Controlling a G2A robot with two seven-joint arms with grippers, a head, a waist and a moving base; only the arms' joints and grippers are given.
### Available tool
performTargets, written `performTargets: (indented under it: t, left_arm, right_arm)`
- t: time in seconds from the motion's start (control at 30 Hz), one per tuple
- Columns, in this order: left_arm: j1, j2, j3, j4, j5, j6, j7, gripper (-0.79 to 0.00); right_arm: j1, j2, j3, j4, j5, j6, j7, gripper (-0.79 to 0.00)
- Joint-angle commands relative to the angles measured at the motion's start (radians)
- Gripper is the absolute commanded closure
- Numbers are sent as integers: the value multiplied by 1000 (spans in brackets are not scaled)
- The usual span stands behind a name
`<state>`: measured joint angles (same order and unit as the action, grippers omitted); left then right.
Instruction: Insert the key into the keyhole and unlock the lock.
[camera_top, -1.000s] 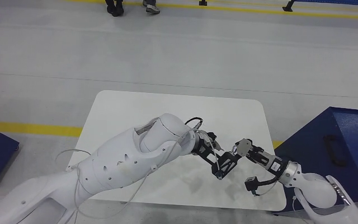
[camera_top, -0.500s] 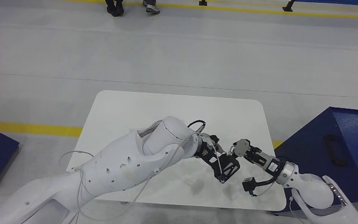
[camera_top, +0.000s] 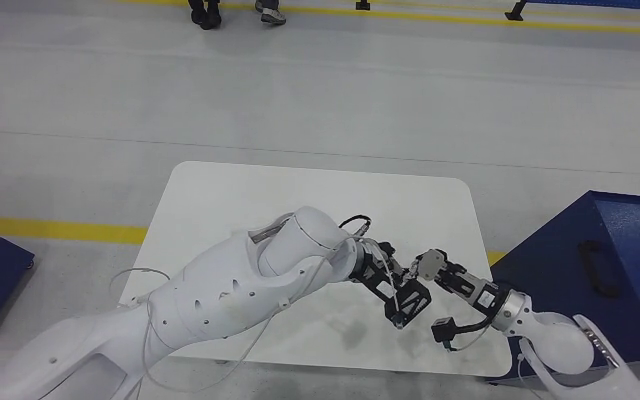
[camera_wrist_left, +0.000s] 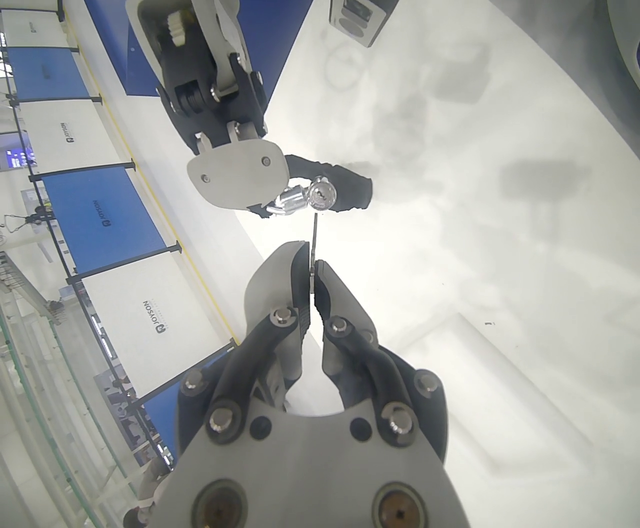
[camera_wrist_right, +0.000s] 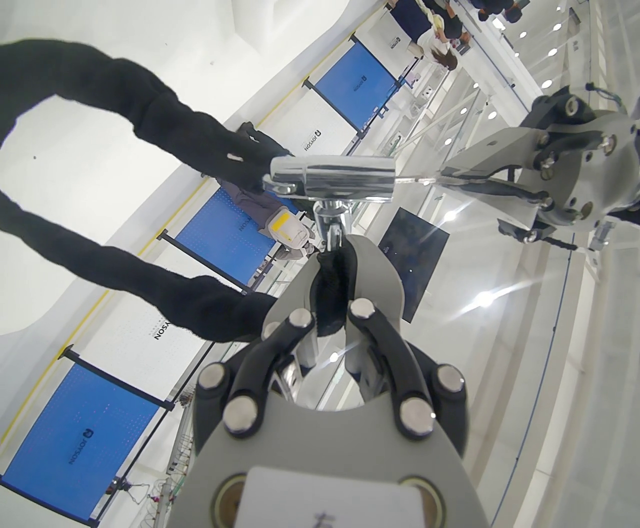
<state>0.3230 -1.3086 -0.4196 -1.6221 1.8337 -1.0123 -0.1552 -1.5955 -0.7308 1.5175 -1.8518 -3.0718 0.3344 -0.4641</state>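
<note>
Above the white table (camera_top: 250, 200), left claw (camera_wrist_left: 312, 260) pinches a thin key (camera_wrist_left: 315, 235), right claw (camera_wrist_right: 335, 250) clamps the chrome, black-sleeved lock (camera_wrist_right: 332, 177).

The key (camera_wrist_left: 314, 235) in the left pincer (camera_wrist_left: 313, 270) has an open line to the keyhole (camera_wrist_left: 320, 195) just ahead. The lock's black cable (camera_wrist_right: 150, 115) loops beside it. The right pincer (camera_wrist_right: 337, 250) blocks the lock (camera_wrist_right: 332, 172) from the right. A blue box (camera_top: 590, 260) flanks the desk (camera_top: 250, 200).
</note>
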Motion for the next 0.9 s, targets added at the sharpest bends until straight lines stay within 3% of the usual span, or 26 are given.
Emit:
performTargets:
  t: [0.0,0.33,0.87]
  left_arm:
    - [1,-1,2,-5,1,0,-5,0]
    - [-4,-10,22,-17,-12,0,-20,0]
    - [18,3,-1,-33,-12,0,-56,0]
  right_arm:
    - [-5,1,3,-3,0,2,0,0]
    - [-16,8,11,-7,0,-6,21,0]
    - [-32,11,13,2,0,-2,59,0]
